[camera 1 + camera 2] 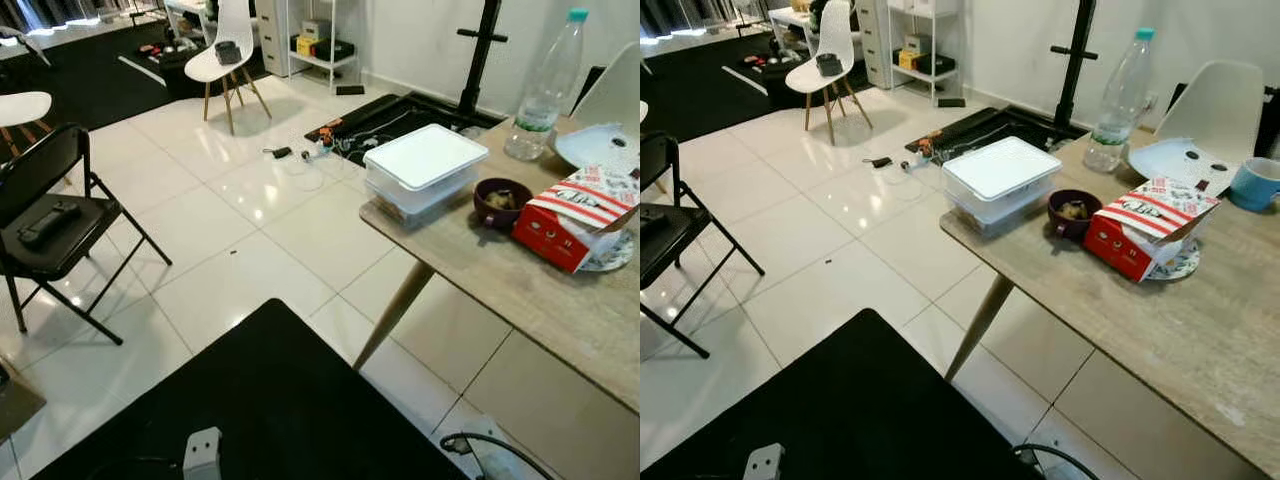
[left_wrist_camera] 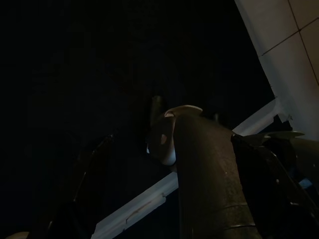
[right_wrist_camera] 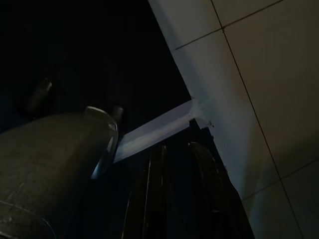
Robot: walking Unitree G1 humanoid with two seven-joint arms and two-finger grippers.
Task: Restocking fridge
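Note:
A wooden table (image 1: 520, 290) stands at the right. On its near corner sits a clear plastic box with a white lid (image 1: 425, 170). Beside the box are a dark bowl with food (image 1: 502, 203) and a red and white carton (image 1: 580, 215) lying on a plate. Farther back are a water bottle (image 1: 545, 90), a white lid-like tray (image 1: 1175, 160) and a blue cup (image 1: 1258, 183). Both arms hang low by my dark body. My right gripper (image 3: 174, 149) is shut with nothing in it. My left gripper (image 2: 269, 149) is lost in shadow.
A black folding chair (image 1: 50, 225) with a remote on it stands at the left. Farther back are a white chair (image 1: 225, 55), cables (image 1: 320, 150) on the white tile floor and a black stand (image 1: 480, 55). A black surface (image 1: 260, 400) lies right below me.

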